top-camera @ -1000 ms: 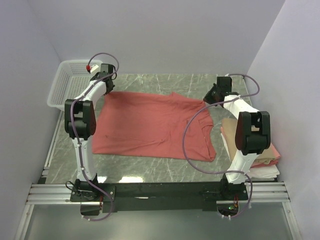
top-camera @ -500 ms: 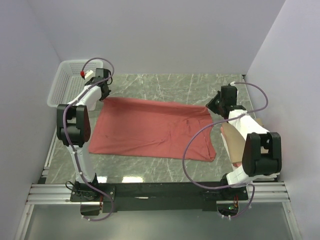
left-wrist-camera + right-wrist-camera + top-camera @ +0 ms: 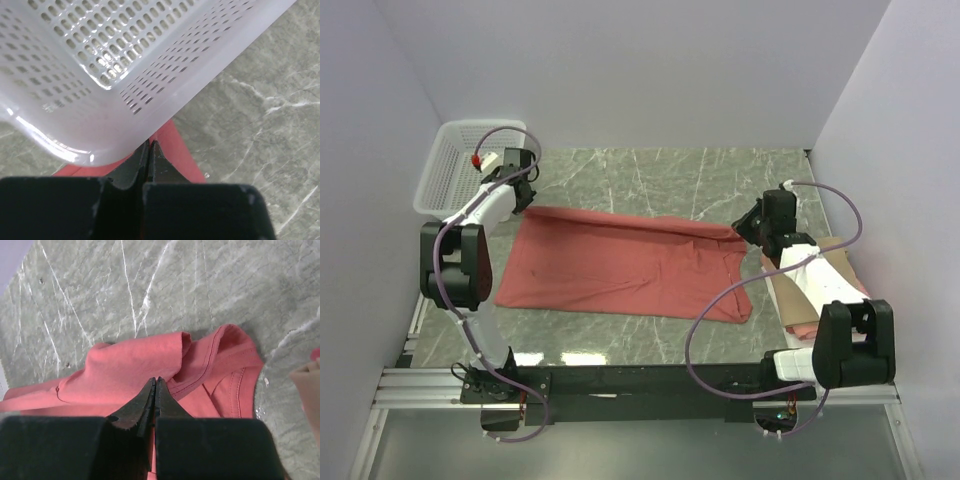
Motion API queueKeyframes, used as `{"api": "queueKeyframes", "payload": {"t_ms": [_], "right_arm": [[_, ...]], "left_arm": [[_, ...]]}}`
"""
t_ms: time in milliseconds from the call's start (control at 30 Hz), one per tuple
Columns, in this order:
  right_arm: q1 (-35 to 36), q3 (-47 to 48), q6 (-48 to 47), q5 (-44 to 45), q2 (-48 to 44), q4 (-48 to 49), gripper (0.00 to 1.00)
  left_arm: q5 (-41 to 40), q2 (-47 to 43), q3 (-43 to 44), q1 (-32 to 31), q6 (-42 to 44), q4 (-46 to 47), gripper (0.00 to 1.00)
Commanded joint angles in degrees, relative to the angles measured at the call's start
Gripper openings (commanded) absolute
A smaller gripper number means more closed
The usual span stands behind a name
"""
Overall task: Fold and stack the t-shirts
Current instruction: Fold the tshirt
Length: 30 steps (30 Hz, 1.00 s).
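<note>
The salmon-red t-shirt (image 3: 620, 265) lies flat across the middle of the table, its far edge doubled over toward me. My left gripper (image 3: 523, 196) is shut on the shirt's far left corner, beside the basket. In the left wrist view the closed fingertips (image 3: 149, 145) pinch red cloth (image 3: 175, 157) under the basket rim. My right gripper (image 3: 748, 226) is shut on the far right corner by the collar; its wrist view shows bunched cloth (image 3: 130, 365) at the closed tips (image 3: 155, 382). Folded tan (image 3: 836, 258) and pink (image 3: 807, 326) shirts lie at the right, mostly hidden by my right arm.
A white mesh basket (image 3: 442, 172) stands at the far left corner, its rim (image 3: 100, 145) very close above my left fingers. Side walls close in on both sides. A purple cable (image 3: 705, 310) loops over the shirt's near right corner.
Both grippers have drawn back toward me and outward, pulling the shirt's far edge along. The sleeve and collar that showed before still show, and the shirt is narrower front to back.
</note>
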Motion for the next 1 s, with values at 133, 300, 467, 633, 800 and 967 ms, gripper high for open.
{"api": "queueKeyframes", "payload": {"t_ms": [133, 300, 467, 633, 800, 967], "right_arm": [[0.8, -4.0, 0.7, 2.3, -4.8, 1.4, 0.0], [1.0, -5.6, 0.8, 2.2, -6.7, 1.2, 0.0], [1.3, -7.3, 0.5, 1.9, -8.1, 0.5, 0.0], [1.5, -8.9, 0.2, 1.5, -9.1, 0.3, 0.0], [1.5, -10.9, 0.4, 0.3, -9.5, 1.4, 0.0], [1.5, -12.4, 0.4, -0.2, -9.0, 1.7, 0.0]], "left_arm": [[-1.6, -6.1, -5.3, 1.3, -3.3, 1.1, 0.0], [-1.6, -7.8, -8.3, 1.8, -4.6, 1.0, 0.0], [-1.0, -9.8, -10.9, 2.0, -6.0, 1.8, 0.0], [-0.6, -11.2, -13.6, 2.1, -7.3, 2.5, 0.0], [-0.5, -12.6, -16.3, 2.2, -7.9, 3.3, 0.0], [0.1, -13.7, -19.1, 2.3, -8.6, 4.4, 0.01]]}}
